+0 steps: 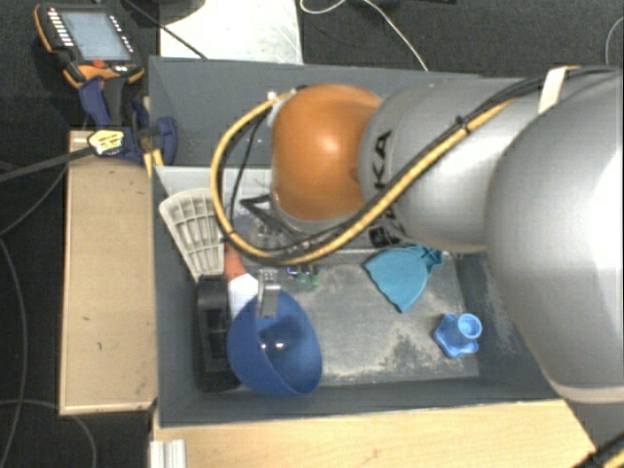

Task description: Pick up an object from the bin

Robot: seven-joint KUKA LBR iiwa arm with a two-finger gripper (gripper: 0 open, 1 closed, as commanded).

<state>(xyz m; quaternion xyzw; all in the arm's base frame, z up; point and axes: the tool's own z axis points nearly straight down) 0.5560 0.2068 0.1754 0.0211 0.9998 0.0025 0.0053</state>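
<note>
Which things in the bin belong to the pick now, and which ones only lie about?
In the job:
gripper, low at the left of the bin
blue bowl, just under the gripper

Lying about:
black block beside the bowl
white ribbed piece
light blue scoop-like piece
small blue cap

Dark speckled floor point(29, 437) all round me — at eleven o'clock a handheld pendant point(86, 35), at twelve a pale sheet point(249, 27) and a looping white cable point(395, 29).
</note>
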